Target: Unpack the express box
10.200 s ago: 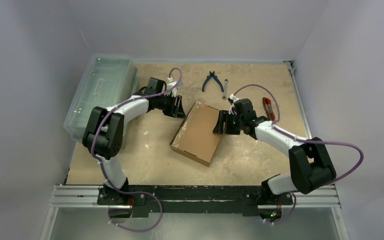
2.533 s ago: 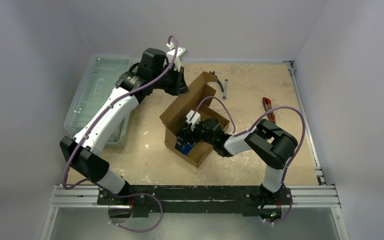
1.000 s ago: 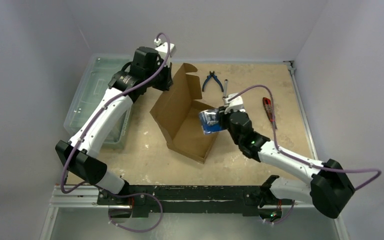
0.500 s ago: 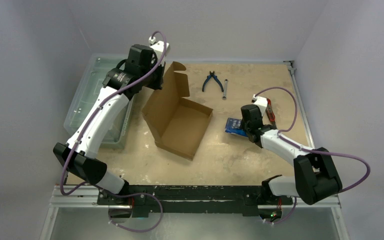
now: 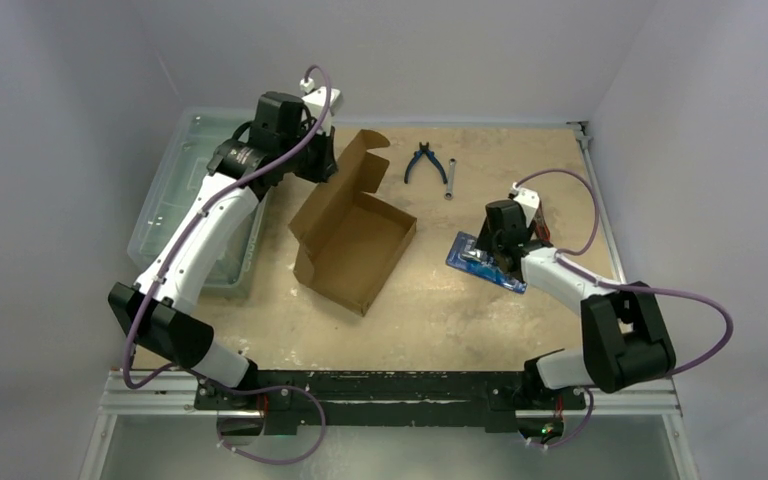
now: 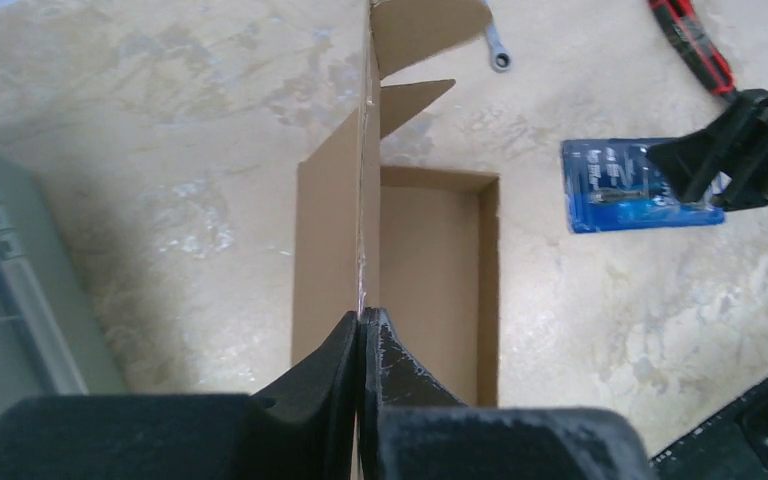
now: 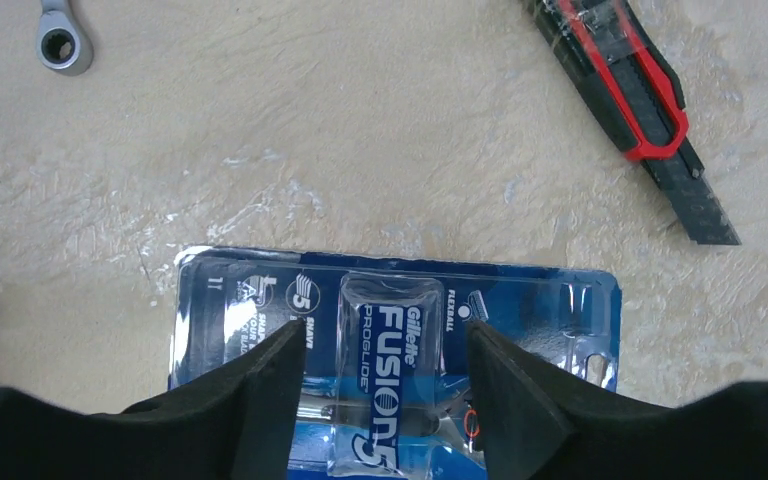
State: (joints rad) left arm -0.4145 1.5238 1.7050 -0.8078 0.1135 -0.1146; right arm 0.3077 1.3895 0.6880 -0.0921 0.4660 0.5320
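The express box (image 5: 358, 232) is a brown cardboard mailer that lies open on the table, and its inside (image 6: 430, 270) shows nothing in it. Its hinged lid (image 5: 365, 160) stands up. My left gripper (image 6: 362, 318) is shut on the lid's thin edge at the box's far left side (image 5: 322, 160). To the right of the box a blue blister pack (image 5: 468, 256) lies flat on the table. My right gripper (image 7: 385, 325) hangs just over the pack (image 7: 260, 300), open, one finger on each side of its clear bubble with a gap at both sides.
A large clear plastic bin (image 5: 200, 180) stands at the far left. Blue pliers (image 5: 425, 160) and a small wrench (image 5: 450, 180) lie behind the box. A red utility knife (image 7: 625, 90) lies close behind the pack, near the right table edge.
The right gripper carried the blister pack from over the box to the table on the right, set it down and opened. The left gripper still holds the lid; the box shifted slightly.
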